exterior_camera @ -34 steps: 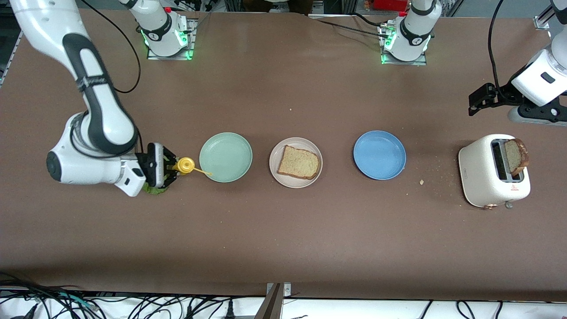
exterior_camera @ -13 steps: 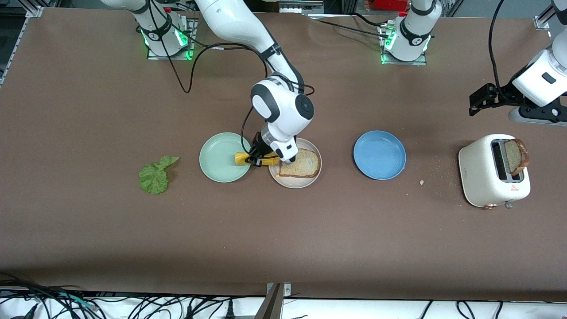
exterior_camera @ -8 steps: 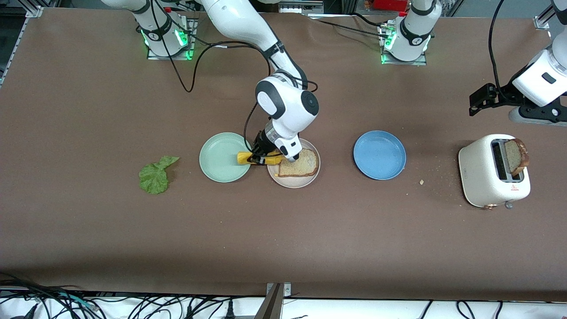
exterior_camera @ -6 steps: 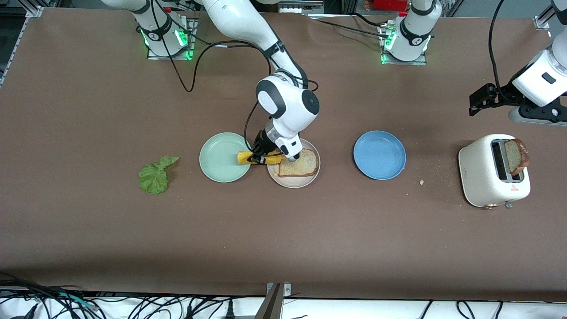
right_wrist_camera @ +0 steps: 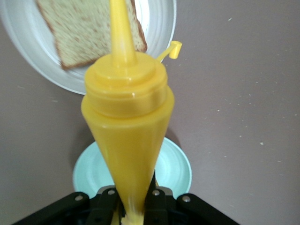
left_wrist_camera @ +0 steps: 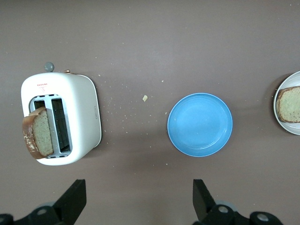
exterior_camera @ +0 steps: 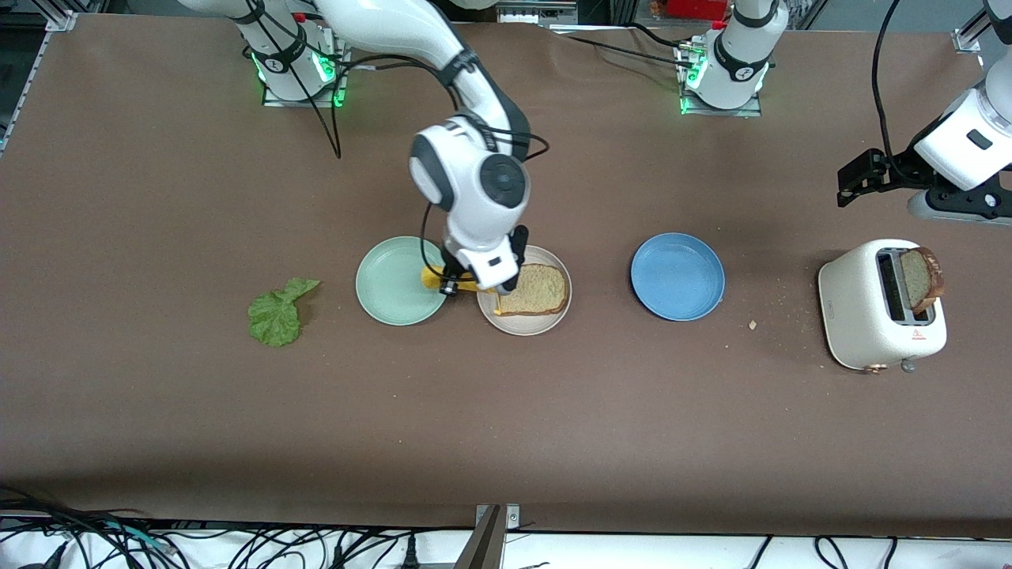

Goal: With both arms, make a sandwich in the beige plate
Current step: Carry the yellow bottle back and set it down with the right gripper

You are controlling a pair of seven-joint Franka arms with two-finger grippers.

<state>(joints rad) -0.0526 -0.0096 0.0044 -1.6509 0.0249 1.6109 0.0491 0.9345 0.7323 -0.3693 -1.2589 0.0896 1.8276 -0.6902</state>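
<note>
- Mustard bottle [right_wrist_camera: 127, 122], yellow with a long pointed nozzle, is pinched by the right gripper [exterior_camera: 466, 278], whose fingers are pressed in on the bottle's body.
- The right gripper is held over the gap between the mint-green plate [exterior_camera: 395, 304] and the beige plate [exterior_camera: 528, 327], with the nozzle aimed toward the bread slice [exterior_camera: 538, 291].
- The bread slice is seen lying flat in the beige plate, just under the nozzle tip in the right wrist view.
- A small yellow cap [right_wrist_camera: 175, 48] is seen hanging on a thin strap beside the nozzle.
- The left gripper [left_wrist_camera: 137, 204] is spread wide and holds nothing; it is kept waiting over bare table between the white toaster [exterior_camera: 866, 316] and the blue plate [exterior_camera: 677, 276].
- A second toast slice [exterior_camera: 921, 278] is seen standing up out of one toaster slot.
- A lettuce leaf [exterior_camera: 277, 314] is left flat on the table, apart from the right gripper, toward the right arm's end, next to the mint-green plate.
</note>
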